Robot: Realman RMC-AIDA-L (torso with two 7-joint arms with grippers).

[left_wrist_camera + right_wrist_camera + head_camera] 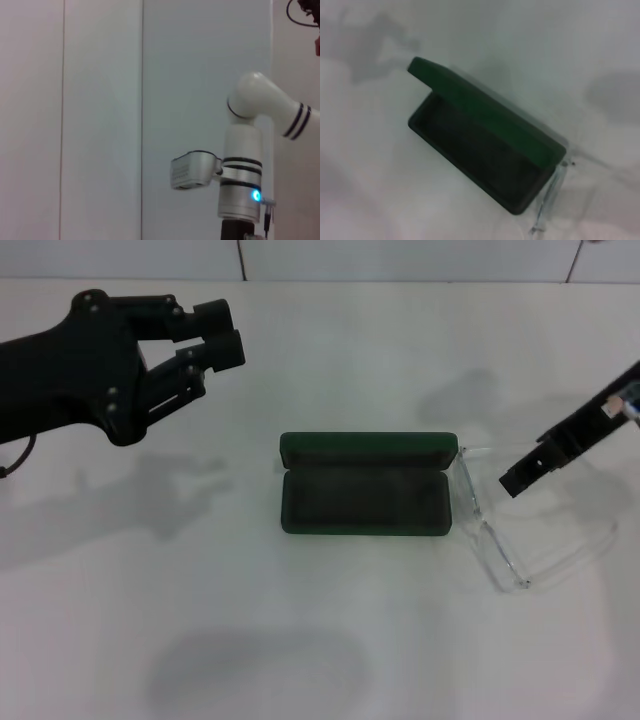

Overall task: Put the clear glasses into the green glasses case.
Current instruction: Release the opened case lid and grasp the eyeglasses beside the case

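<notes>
Beside the open, empty green glasses case [365, 495] the clear glasses [495, 530] lie ungrasped under my right gripper [520, 478], jaw state unclear, left gripper [215, 335] parked partly open

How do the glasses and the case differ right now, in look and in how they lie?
The green glasses case is opaque and dark; the clear glasses are see-through and hard to make out. The case lies squarely across the table, lid open and empty; the glasses lie at an angle by its right end. Both rest on the white table.

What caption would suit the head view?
Open green case on a white table, clear glasses beside it, right gripper above them, left gripper raised away.
</notes>
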